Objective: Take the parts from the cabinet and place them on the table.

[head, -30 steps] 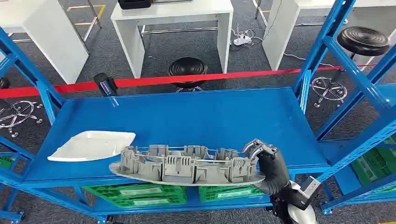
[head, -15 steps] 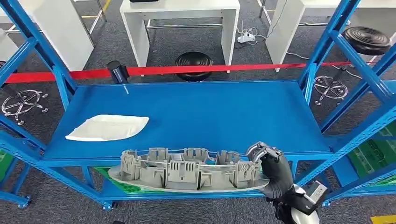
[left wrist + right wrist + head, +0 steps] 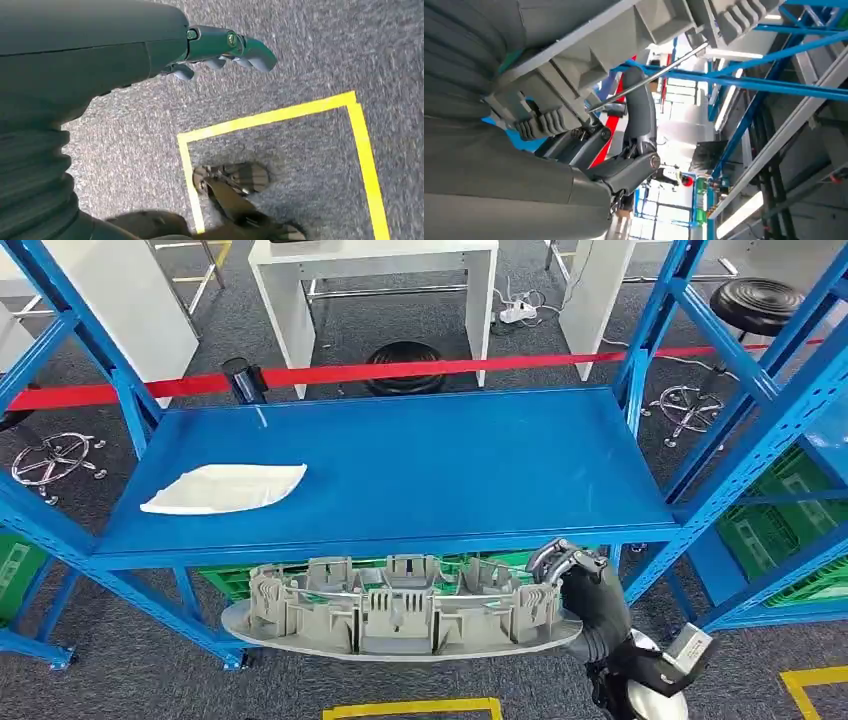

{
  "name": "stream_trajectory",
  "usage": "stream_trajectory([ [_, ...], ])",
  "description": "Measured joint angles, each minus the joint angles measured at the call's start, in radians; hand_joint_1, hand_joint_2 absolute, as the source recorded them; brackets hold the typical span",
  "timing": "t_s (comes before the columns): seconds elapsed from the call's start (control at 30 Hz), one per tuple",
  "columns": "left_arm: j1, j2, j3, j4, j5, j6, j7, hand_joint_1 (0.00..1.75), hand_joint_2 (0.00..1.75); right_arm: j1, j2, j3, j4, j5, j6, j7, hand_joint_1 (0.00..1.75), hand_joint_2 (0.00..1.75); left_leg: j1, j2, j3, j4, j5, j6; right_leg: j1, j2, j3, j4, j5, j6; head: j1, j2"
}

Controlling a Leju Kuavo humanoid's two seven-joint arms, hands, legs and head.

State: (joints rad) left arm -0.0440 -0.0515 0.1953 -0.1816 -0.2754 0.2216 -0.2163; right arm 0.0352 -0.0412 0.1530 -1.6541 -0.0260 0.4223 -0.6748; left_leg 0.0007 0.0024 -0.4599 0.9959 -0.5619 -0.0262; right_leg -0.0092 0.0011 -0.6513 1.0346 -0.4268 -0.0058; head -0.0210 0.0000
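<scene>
currently the right hand [image 3: 578, 585] grips one end of the long grey ribbed part [image 3: 400, 612], which hangs level in the air in front of the blue shelf [image 3: 420, 475], clear of its front edge. judged stiff moulded plastic, light but long: held by one end it will lever and swing, so a grip nearer the middle would be steadier. ribs give good purchase. a white part [image 3: 225, 489] lies on the shelf. right wrist view shows fingers [image 3: 640, 112] wrapped over the ribs. left wrist view shows the left hand [image 3: 220, 50] hanging over carpet, fingers loosely apart, holding nothing.
</scene>
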Motion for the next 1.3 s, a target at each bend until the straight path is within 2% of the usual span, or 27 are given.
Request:
stream_trajectory([
  [0.03, -0.001, -0.001, 0.000, 0.000, 0.000, 0.000, 0.000, 0.00, 1.75, -0.001, 0.000, -0.002, 0.000, -0.009, 0.006, 0.007, 1.75, 1.75, -0.002, 0.000, -0.013, 0.011, 0.010, 0.005, -0.001, -0.001, 0.004, -0.002, 0.005, 0.006, 0.003, 0.000],
  [0.1, -0.002, -0.001, 0.000, 0.000, 0.000, -0.001, 0.005, 0.00, 1.75, -0.002, 0.000, -0.003, 0.001, -0.029, 0.019, 0.025, 1.75, 1.75, -0.007, 0.000, -0.020, 0.006, 0.008, 0.021, -0.005, -0.002, 0.005, -0.009, 0.016, 0.019, 0.001, 0.000],
  [0.13, -0.001, -0.002, 0.001, 0.000, -0.001, -0.001, 0.006, 0.00, 1.75, -0.004, 0.000, -0.005, 0.001, -0.041, 0.024, 0.044, 1.75, 1.75, -0.003, 0.001, -0.021, -0.005, 0.021, 0.033, 0.000, -0.002, 0.005, -0.014, 0.023, 0.029, 0.000, 0.000],
  [0.17, -0.002, -0.005, 0.002, 0.000, -0.002, -0.001, 0.006, 0.00, 1.75, -0.004, 0.000, -0.009, 0.003, -0.048, 0.026, 0.063, 1.75, 1.75, 0.001, 0.004, -0.023, -0.010, 0.034, 0.040, -0.007, -0.001, -0.002, -0.001, 0.011, 0.031, 0.000, 0.000],
  [0.2, -0.002, -0.004, 0.002, 0.000, -0.002, -0.001, 0.006, 0.00, 1.75, -0.006, 0.000, -0.010, 0.006, -0.056, 0.027, 0.087, 1.75, 1.75, 0.002, 0.004, -0.032, -0.012, 0.041, 0.048, -0.005, -0.001, -0.020, 0.039, -0.029, 0.032, 0.006, 0.000],
  [0.27, -0.001, -0.005, 0.005, 0.000, -0.005, -0.003, 0.007, 0.00, 1.75, -0.007, 0.000, -0.010, 0.027, -0.066, 0.030, 0.125, 1.75, 1.75, 0.001, 0.005, -0.047, -0.010, 0.053, 0.051, -0.006, -0.001, -0.082, 0.198, -0.124, 0.039, 0.013, 0.000],
  [0.3, 0.000, -0.006, 0.006, 0.000, -0.010, -0.006, 0.008, 0.00, 1.75, -0.006, 0.000, -0.010, 0.045, -0.073, 0.034, 0.140, 1.75, 1.75, 0.000, 0.005, -0.056, -0.009, 0.058, 0.051, -0.005, -0.001, -0.107, 0.269, -0.155, 0.042, 0.015, 0.000],
  [0.33, 0.001, -0.006, 0.006, 0.000, -0.012, -0.010, 0.010, 0.00, 1.75, -0.005, 0.000, -0.010, 0.061, -0.078, 0.037, 0.151, 1.75, 1.75, -0.001, 0.004, -0.063, -0.006, 0.061, 0.050, -0.006, -0.001, -0.111, 0.298, -0.162, 0.042, 0.016, 0.000],
  [0.37, 0.002, -0.006, 0.006, 0.000, -0.015, -0.010, 0.010, 0.00, 1.75, -0.003, -0.001, -0.010, 0.073, -0.082, 0.040, 0.158, 1.75, 1.75, -0.001, 0.004, -0.068, -0.001, 0.062, 0.050, -0.006, -0.001, -0.091, 0.277, -0.147, 0.041, 0.017, 0.000],
  [0.4, 0.002, -0.006, 0.006, 0.000, -0.018, -0.011, 0.010, 0.00, 1.75, -0.003, -0.002, -0.010, 0.083, -0.086, 0.044, 0.161, 1.75, 1.75, -0.001, 0.004, -0.072, 0.003, 0.063, 0.049, -0.005, -0.001, -0.050, 0.217, -0.119, 0.039, 0.019, 0.000],
  [0.47, 0.002, -0.007, 0.006, 0.000, -0.021, -0.013, 0.010, 0.00, 1.75, -0.002, -0.003, -0.010, 0.097, -0.092, 0.049, 0.165, 1.75, 1.75, -0.001, 0.003, -0.073, 0.015, 0.060, 0.043, -0.005, -0.002, 0.071, 0.021, -0.053, 0.030, 0.022, 0.000],
  [0.5, 0.001, -0.007, 0.006, 0.000, -0.022, -0.013, 0.010, 0.00, 1.75, -0.002, -0.003, -0.010, 0.104, -0.093, 0.052, 0.167, 1.75, 1.75, -0.007, 0.004, -0.079, 0.020, 0.058, 0.036, 0.002, -0.002, 0.079, 0.002, -0.071, 0.024, 0.022, 0.000],
  [0.6, 0.001, -0.007, 0.006, 0.000, -0.024, -0.016, 0.011, 0.00, 1.75, 0.008, -0.004, -0.010, 0.115, -0.096, 0.056, 0.170, 1.75, 1.75, -0.003, 0.003, -0.081, 0.017, 0.063, 0.020, 0.005, -0.001, 0.073, -0.003, -0.061, 0.009, 0.021, 0.000],
  [0.67, 0.001, -0.006, 0.006, -0.001, -0.024, -0.016, 0.011, 0.00, 1.75, 0.015, -0.004, -0.010, 0.117, -0.098, 0.058, 0.173, 1.75, 1.75, -0.002, 0.002, -0.085, 0.023, 0.057, 0.005, -0.004, -0.003, 0.076, -0.017, -0.052, -0.005, 0.021, 0.000],
  [0.7, 0.001, -0.007, 0.006, -0.001, -0.025, -0.018, 0.010, 0.00, 1.75, 0.016, -0.004, -0.010, 0.117, -0.102, 0.060, 0.175, 1.75, 1.75, -0.002, 0.001, -0.100, 0.056, 0.032, -0.001, -0.005, -0.003, 0.076, -0.017, -0.051, -0.009, 0.017, 0.000],
  [0.8, 0.003, -0.007, 0.006, 0.000, -0.029, -0.019, 0.010, 0.00, 1.75, 0.024, -0.004, -0.010, 0.119, -0.108, 0.064, 0.177, 1.75, 1.75, 0.005, 0.001, -0.208, 0.286, -0.076, -0.014, -0.006, -0.004, 0.073, -0.017, -0.051, -0.011, 0.008, 0.000],
  [0.83, 0.006, -0.007, 0.006, 0.000, -0.029, -0.019, 0.010, 0.00, 1.75, 0.030, -0.004, -0.010, 0.121, -0.108, 0.064, 0.179, 1.75, 1.75, 0.008, 0.001, -0.234, 0.336, -0.082, -0.016, -0.006, -0.004, 0.072, -0.017, -0.051, -0.011, 0.006, 0.000],
  [0.87, 0.008, -0.006, 0.006, 0.000, -0.030, -0.019, 0.010, 0.00, 1.75, 0.035, -0.004, -0.010, 0.122, -0.109, 0.066, 0.179, 1.75, 1.75, 0.009, 0.001, -0.230, 0.326, -0.063, -0.017, -0.006, -0.003, 0.073, -0.016, -0.051, -0.010, 0.005, 0.000],
  [0.9, 0.008, -0.006, 0.006, 0.000, -0.030, -0.019, 0.010, 0.00, 1.75, 0.038, -0.004, -0.010, 0.124, -0.109, 0.066, 0.179, 1.75, 1.75, 0.011, 0.001, -0.204, 0.268, -0.023, -0.017, -0.007, -0.003, 0.074, -0.016, -0.051, -0.009, 0.004, 0.000],
  [0.97, 0.007, -0.005, 0.006, 0.000, -0.030, -0.019, 0.010, 0.00, 1.75, 0.040, -0.004, -0.010, 0.124, -0.109, 0.067, 0.179, 1.75, 1.75, 0.013, 0.001, -0.114, 0.084, 0.067, -0.016, -0.010, -0.002, 0.077, -0.013, -0.052, -0.003, 0.003, 0.000],
  [1.0, 0.007, -0.005, 0.006, 0.000, -0.030, -0.019, 0.010, 0.00, 1.75, 0.040, -0.004, -0.010, 0.124, -0.111, 0.068, 0.179, 1.75, 1.75, 0.013, 0.000, -0.085, 0.022, 0.064, -0.013, -0.008, -0.002, 0.077, -0.012, -0.052, 0.004, 0.001, 0.000],
  [1.03, 0.005, -0.005, 0.006, 0.000, -0.031, -0.019, 0.010, 0.00, 1.75, 0.040, -0.004, -0.010, 0.124, -0.113, 0.070, 0.179, 1.75, 1.75, 0.007, -0.002, -0.088, 0.017, 0.067, 0.000, -0.005, 0.001, 0.073, -0.009, -0.053, 0.012, 0.000, 0.000],
  [1.13, 0.008, -0.005, 0.006, 0.000, -0.032, -0.020, 0.011, 0.00, 1.75, 0.043, -0.004, -0.010, 0.124, -0.117, 0.075, 0.179, 1.75, 1.75, 0.001, -0.003, -0.096, 0.020, 0.070, 0.021, -0.008, 0.000, 0.072, -0.018, -0.044, 0.034, 0.002, 0.000],
  [1.17, 0.007, -0.005, 0.006, 0.000, -0.032, -0.021, 0.011, 0.00, 1.75, 0.044, -0.005, -0.010, 0.123, -0.119, 0.076, 0.179, 1.75, 1.75, 0.008, -0.002, -0.091, 0.011, 0.078, 0.033, -0.009, 0.000, 0.070, -0.014, -0.048, 0.040, 0.002, 0.000],
  [1.2, 0.007, -0.005, 0.006, 0.000, -0.032, -0.022, 0.010, 0.00, 1.75, 0.045, -0.005, -0.010, 0.123, -0.119, 0.077, 0.179, 1.75, 1.75, 0.008, -0.002, -0.091, 0.010, 0.081, 0.038, -0.010, 0.000, 0.061, 0.010, -0.068, 0.042, 0.005, 0.000],
  [1.23, 0.006, -0.003, 0.008, 0.000, -0.032, -0.023, 0.011, 0.00, 1.75, 0.046, -0.005, -0.010, 0.123, -0.121, 0.079, 0.179, 1.75, 1.75, 0.008, -0.001, -0.093, 0.010, 0.083, 0.043, -0.009, 0.000, 0.034, 0.071, -0.109, 0.044, 0.012, 0.000],
  [1.3, 0.007, -0.003, 0.008, 0.000, -0.031, -0.026, 0.011, 0.00, 1.75, 0.051, -0.005, -0.010, 0.124, -0.122, 0.080, 0.179, 1.75, 1.75, 0.003, 0.000, -0.097, 0.011, 0.084, 0.047, -0.008, 0.000, -0.046, 0.241, -0.186, 0.047, 0.018, 0.000],
])
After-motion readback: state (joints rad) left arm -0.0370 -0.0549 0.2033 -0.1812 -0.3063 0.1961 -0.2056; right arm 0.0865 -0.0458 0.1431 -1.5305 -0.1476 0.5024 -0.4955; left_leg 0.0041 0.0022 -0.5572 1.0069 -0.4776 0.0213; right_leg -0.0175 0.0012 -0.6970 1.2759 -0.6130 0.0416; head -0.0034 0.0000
